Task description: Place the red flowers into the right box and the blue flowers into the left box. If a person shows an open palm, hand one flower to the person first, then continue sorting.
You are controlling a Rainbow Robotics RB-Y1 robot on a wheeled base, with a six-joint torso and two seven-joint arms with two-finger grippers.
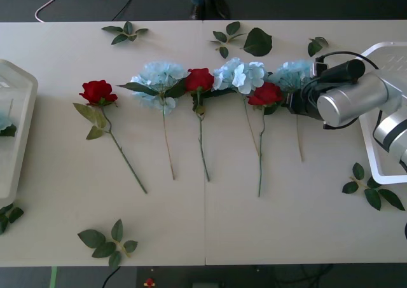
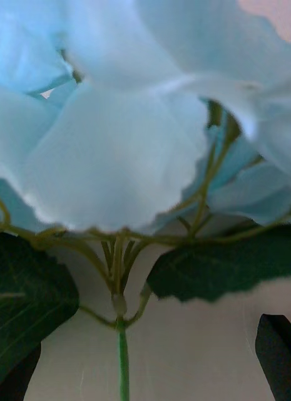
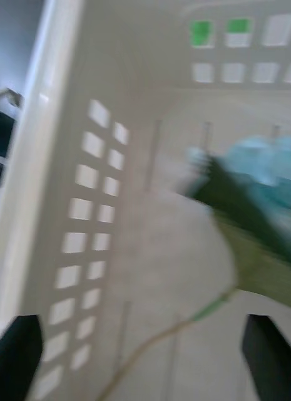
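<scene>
Three red flowers (image 1: 98, 91) (image 1: 199, 79) (image 1: 265, 94) and three blue flowers (image 1: 159, 78) (image 1: 240, 75) (image 1: 292, 74) lie in a row across the table. My right gripper (image 1: 294, 101) is low over the rightmost blue flower. Seen from the right wrist, its black fingers (image 2: 276, 354) stand open on either side of that blue flower's (image 2: 114, 156) thin stem (image 2: 122, 351). My left gripper (image 3: 142, 357) hangs open inside the left box (image 3: 76, 207), above a blue flower (image 3: 264, 169) lying in it. The left box (image 1: 28, 110) sits at the table's left edge, the right box (image 1: 375, 164) at its right edge.
Loose green leaf sprigs lie at the back (image 1: 125, 34) (image 1: 245, 40) (image 1: 316, 45), at the front left (image 1: 108, 240) and beside the right box (image 1: 372, 189). The flower stems point toward the table's front edge.
</scene>
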